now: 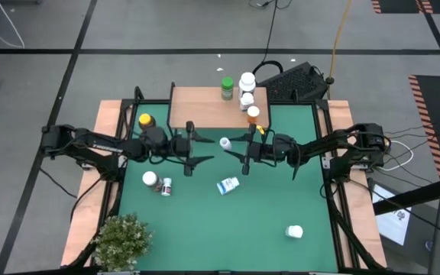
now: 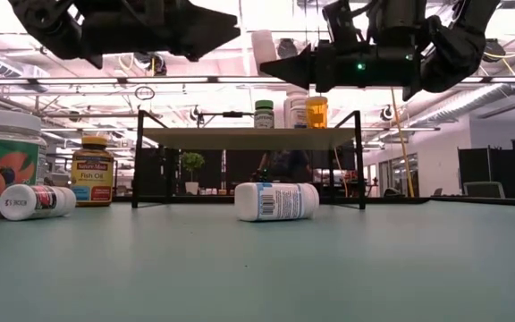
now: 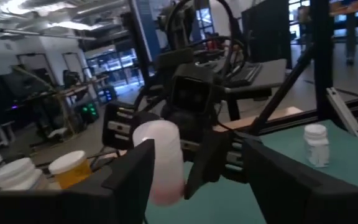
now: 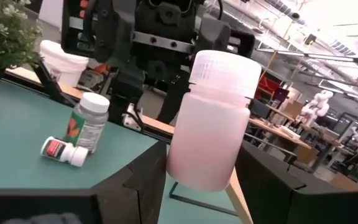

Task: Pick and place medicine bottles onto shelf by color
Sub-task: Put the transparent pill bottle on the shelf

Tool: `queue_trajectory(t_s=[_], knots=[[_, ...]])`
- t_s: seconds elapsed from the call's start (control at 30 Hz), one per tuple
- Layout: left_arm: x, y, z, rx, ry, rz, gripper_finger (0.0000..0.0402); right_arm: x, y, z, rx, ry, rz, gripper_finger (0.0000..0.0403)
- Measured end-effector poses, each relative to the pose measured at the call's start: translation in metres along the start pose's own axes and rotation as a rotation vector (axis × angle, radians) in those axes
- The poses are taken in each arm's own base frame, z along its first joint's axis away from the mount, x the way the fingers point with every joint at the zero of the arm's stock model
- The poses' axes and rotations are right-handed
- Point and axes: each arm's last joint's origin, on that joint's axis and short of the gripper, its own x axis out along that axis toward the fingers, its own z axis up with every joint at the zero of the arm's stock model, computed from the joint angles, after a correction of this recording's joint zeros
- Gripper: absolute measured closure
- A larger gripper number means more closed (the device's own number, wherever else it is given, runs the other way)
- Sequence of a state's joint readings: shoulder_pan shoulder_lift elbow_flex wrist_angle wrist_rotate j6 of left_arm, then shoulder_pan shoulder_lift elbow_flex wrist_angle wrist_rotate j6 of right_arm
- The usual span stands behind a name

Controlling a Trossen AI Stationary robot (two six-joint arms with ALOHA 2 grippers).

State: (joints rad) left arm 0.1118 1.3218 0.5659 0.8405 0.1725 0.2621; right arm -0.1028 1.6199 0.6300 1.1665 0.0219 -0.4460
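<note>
Two arms are reaching toward each other over the green mat (image 1: 258,229). The right gripper (image 1: 231,144) is holding a white bottle (image 1: 224,143) just near of the wooden shelf (image 1: 197,107), while the left gripper (image 1: 203,144) is hovering open just left of it. On the shelf's right end a green bottle (image 1: 226,88), white bottles (image 1: 247,82) and an orange bottle (image 1: 253,114) are standing. A yellow-capped bottle (image 1: 145,121) is standing left of the shelf. A blue-white bottle (image 1: 228,186) is lying mid-mat. A plant (image 1: 121,238) is sitting at the near left corner.

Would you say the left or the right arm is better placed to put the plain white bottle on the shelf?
Right, probably. The right gripper is shut on the white bottle, close to the shelf; the left gripper is open and empty.
</note>
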Motion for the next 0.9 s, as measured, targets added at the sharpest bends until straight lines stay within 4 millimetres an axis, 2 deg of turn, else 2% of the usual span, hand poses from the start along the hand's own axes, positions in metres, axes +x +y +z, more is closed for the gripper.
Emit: queue_trajectory(t_s=[0.2, 0.37, 0.47, 0.6, 0.9], knots=[[0.002, 0.000, 0.000, 0.004, -0.006, 0.089, 0.0107, 0.000, 0.002, 0.000, -0.013, -0.012, 0.044, 0.0230], [0.013, 0.001, -0.005, -0.005, -0.003, 0.104, 0.0091, 0.000, 0.003, 0.001, -0.032, -0.033, 0.077, 0.0230], [0.024, -0.004, -0.009, -0.023, 0.016, 0.071, 0.0091, 0.000, 0.006, 0.001, -0.057, -0.028, 0.088, 0.0230], [0.033, -0.009, -0.002, 0.015, 0.001, 0.042, 0.0107, 0.000, 0.010, 0.000, -0.090, -0.011, 0.110, 0.0230], [0.035, -0.010, -0.001, 0.026, 0.018, 0.046, 0.0154, -0.001, 0.015, 0.003, -0.097, -0.020, 0.124, 0.0230]])
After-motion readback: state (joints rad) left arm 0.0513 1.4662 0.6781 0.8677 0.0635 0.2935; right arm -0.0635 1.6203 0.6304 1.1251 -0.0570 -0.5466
